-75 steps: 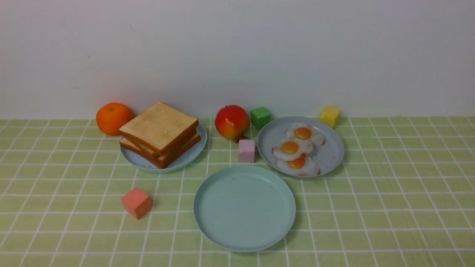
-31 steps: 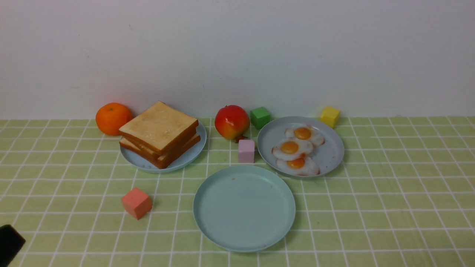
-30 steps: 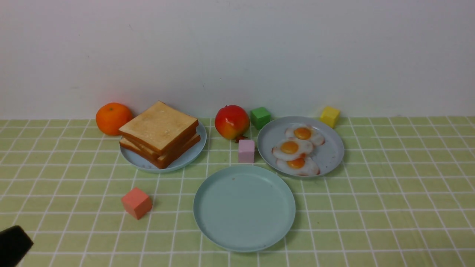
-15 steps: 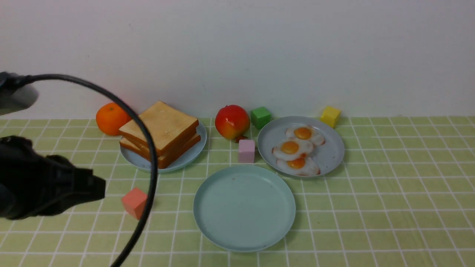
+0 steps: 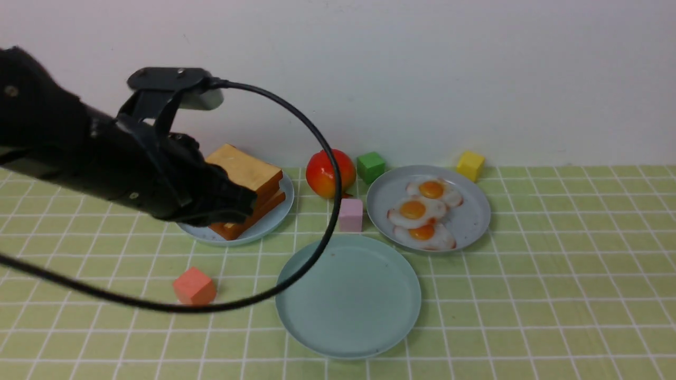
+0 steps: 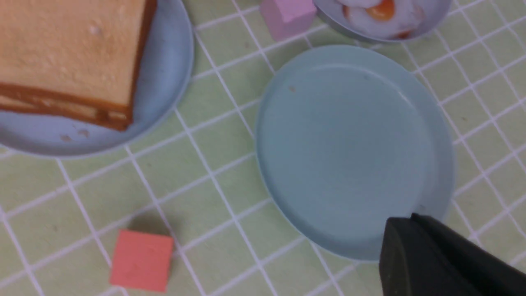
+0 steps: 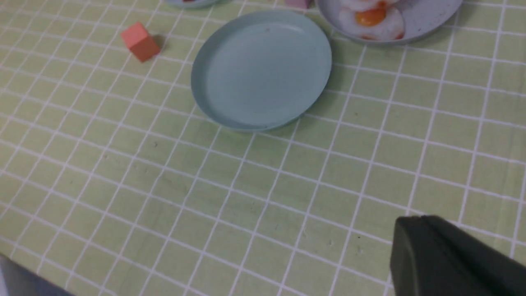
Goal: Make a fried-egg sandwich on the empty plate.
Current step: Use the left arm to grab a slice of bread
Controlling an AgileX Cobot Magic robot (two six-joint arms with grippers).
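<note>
Two end effectors are on my screens, and both of them are closed. The left end effector (image 5: 235, 203) hangs in front of the stack of toast slices (image 5: 248, 173) and covers the stack's left part in the front view; its own wrist camera shows only one dark piece of it. The right end effector (image 7: 444, 259) appears only in its own wrist camera, a dark piece above the green checked worktop (image 5: 554, 290), well apart from the plates.

The toast slices sit on a small sky-blue plate (image 5: 274, 219) at the rear left. The empty plate (image 5: 348, 295) lies bare in the middle, nearer to me than the others. Three fried eggs (image 5: 414, 211) lie overlapping in a row on a greyish-blue plate (image 5: 470, 221) at the rear right.

A pink block (image 5: 351, 215) stands between the two small plates, just behind the empty plate. A salmon cube (image 5: 194, 286) is to its left. Near the wall I see a red fruit (image 5: 322, 173), a green cube (image 5: 371, 167) and a yellow cube (image 5: 470, 165). A black cable (image 5: 317, 148) loops from the left arm — it crosses in front of the red fruit and the empty plate's left rim.
</note>
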